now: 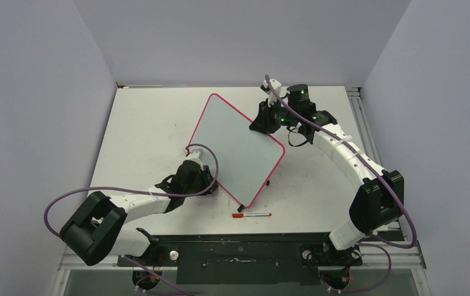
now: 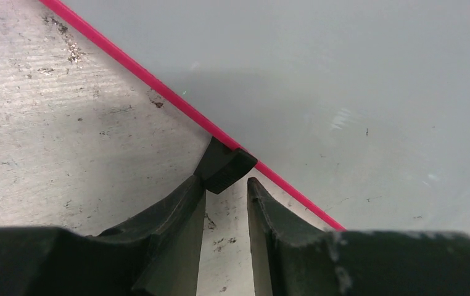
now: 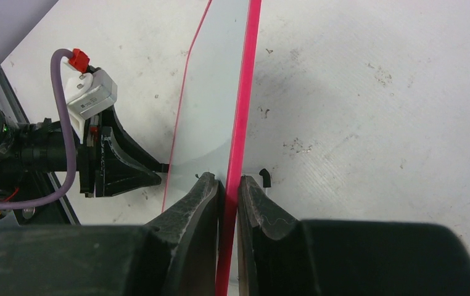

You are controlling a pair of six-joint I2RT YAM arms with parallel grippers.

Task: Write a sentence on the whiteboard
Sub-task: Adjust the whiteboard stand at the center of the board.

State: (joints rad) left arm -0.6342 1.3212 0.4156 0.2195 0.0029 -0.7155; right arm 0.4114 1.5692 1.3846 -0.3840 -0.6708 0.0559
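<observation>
Clamping the pink frame of the whiteboard (image 1: 235,148), the right gripper (image 3: 226,182) has one finger on the face side & one on the outer side. Both are tight vs the rim, at the board's far-right edge. Board is tilted up over the middle of the table (image 1: 146,135), turned diamond-wise: one corner twd the far wall, one twd the arm bases. Face is glossy pale grey w/ a few tiny specks.

The left gripper (image 2: 226,182) sits low at the near-left edge. Its jaws are partly apart, bare table showing btwn them, nothing pinched. A small black foot (image 2: 223,165) sticks out from under the frame right at the tip of one finger, touching or almost; can't tell which. In the right wrist view the left gripper's tips point at the opposite edge of the board.

A marker (image 1: 251,214) w/ red cap lies on the table just beside the board's near corner, apart from both grippers.
</observation>
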